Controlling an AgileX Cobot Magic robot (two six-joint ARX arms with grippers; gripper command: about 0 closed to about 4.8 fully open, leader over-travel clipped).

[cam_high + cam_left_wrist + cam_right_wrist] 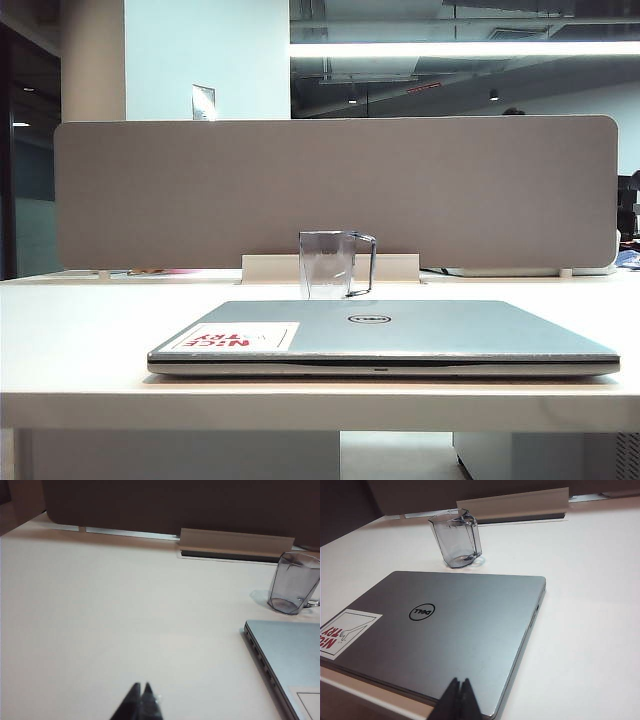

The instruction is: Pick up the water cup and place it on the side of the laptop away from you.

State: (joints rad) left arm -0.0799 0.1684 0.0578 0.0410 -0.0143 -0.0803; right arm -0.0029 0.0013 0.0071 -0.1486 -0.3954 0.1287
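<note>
We are seeing the left gripper [141, 696] clenched on nothing, its dark fingers [133, 700] pressed together and hanging over bare table [125, 605], well apart from the cup [292, 583] and the laptop [290, 655]. The right gripper [459, 694] is likewise clenched and holding nothing, hovering above the near edge of the laptop's shut lid. The cup is standing upright on the table just beyond the laptop's far edge, near the middle of that edge and in front of the grey partition [335, 190], its handle [366, 262] pointing right in the exterior view.
</note>
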